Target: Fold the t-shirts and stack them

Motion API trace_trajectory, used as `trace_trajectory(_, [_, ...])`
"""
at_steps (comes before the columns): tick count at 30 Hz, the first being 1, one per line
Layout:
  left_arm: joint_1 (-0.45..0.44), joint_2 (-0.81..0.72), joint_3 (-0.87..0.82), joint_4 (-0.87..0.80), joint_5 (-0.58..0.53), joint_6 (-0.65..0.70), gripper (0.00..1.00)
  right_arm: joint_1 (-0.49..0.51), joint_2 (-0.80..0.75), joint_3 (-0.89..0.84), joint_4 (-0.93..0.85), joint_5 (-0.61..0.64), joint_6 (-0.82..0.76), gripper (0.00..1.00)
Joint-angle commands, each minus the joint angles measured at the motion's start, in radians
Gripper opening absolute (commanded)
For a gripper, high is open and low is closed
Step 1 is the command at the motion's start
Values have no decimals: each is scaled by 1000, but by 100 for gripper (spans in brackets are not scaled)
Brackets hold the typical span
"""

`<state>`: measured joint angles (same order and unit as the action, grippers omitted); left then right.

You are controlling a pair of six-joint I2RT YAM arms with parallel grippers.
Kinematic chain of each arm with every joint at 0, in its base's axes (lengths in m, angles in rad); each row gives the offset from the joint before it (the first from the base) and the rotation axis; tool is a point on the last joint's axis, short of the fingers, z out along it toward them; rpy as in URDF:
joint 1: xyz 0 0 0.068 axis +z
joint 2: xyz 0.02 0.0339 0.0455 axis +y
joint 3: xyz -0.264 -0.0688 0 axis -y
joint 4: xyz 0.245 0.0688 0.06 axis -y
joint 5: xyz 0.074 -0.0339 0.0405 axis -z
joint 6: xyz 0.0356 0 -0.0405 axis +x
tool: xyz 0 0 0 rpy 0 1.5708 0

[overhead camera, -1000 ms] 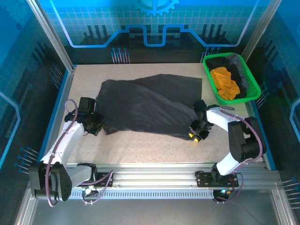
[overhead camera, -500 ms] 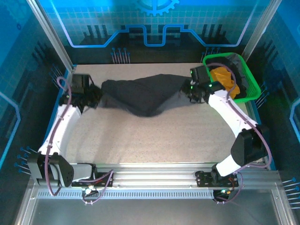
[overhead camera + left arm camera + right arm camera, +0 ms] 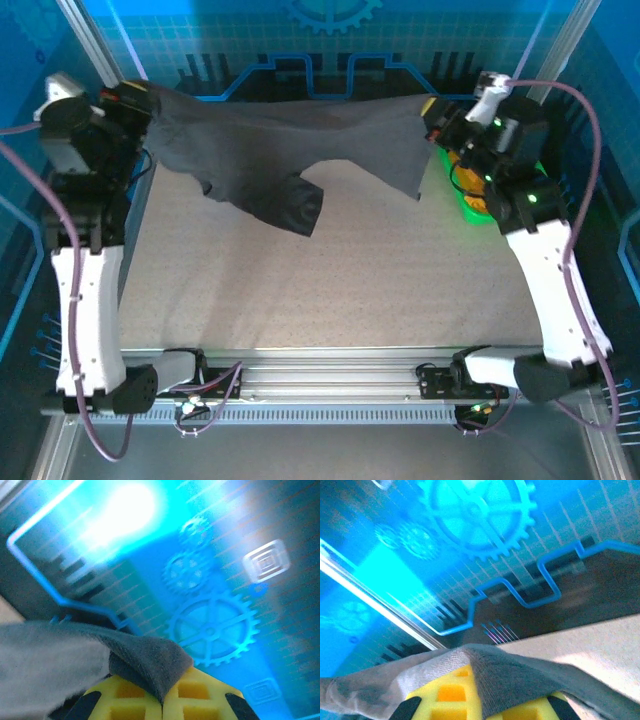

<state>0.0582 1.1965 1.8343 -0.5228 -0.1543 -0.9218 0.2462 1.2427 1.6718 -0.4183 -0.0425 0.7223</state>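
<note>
Place: a robot test cell in a lab.
Walls: lit blue panels (image 3: 250, 40) with a printed gear (image 3: 210, 630) and circuit-like lines closed the bench (image 3: 330, 290) at its far edge and both sides.
Frame: aluminium profiles (image 3: 330, 385) ran along the near edge.
Machines: a white left arm (image 3: 85, 290) and right arm (image 3: 560, 290), with cables, were bolted there.

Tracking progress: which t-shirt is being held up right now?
The charcoal t-shirt, stretched between the left pincer and right pincer; the orange t-shirt lies bunched in the green basket.

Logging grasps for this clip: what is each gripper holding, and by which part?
Both are shut on the charcoal t-shirt: left gripper and right gripper each pinch an opposite edge.
</note>
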Motion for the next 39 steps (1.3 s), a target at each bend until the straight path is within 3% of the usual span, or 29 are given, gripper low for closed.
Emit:
trace_trajectory(1, [14, -5, 157, 34, -76, 87, 0, -36, -73, -20, 111, -60, 55, 0])
trace_trajectory(6, [18, 158, 334, -73, 15, 21, 0, -55, -5, 5, 139, -154, 169, 0])
trace_trajectory(10, [53, 289, 344, -78, 135, -40, 0, -54, 132, 57, 129, -219, 210, 0])
trace_trajectory(14, [106, 425, 316, -10, 241, -80, 0, -54, 287, 112, 153, -260, 247, 0])
trace_trajectory(19, [175, 594, 369, 103, 374, -158, 0, -62, 493, 298, 116, -297, 247, 0])
trace_trajectory(28, [246, 757, 900, 79, 417, -204, 0, -127, 734, 819, -36, -291, 242, 0])
trace_trajectory(33, [247, 576, 783, 86, 413, -217, 0, -203, 724, 885, -86, -294, 267, 0])
trace_trajectory(36, [206, 342, 477, 25, 365, -214, 0, -230, 638, 771, -161, -277, 220, 0])
trace_trajectory(39, [110, 74, 73, -68, 250, -254, 0, -231, 475, 483, -186, -214, 175, 0])
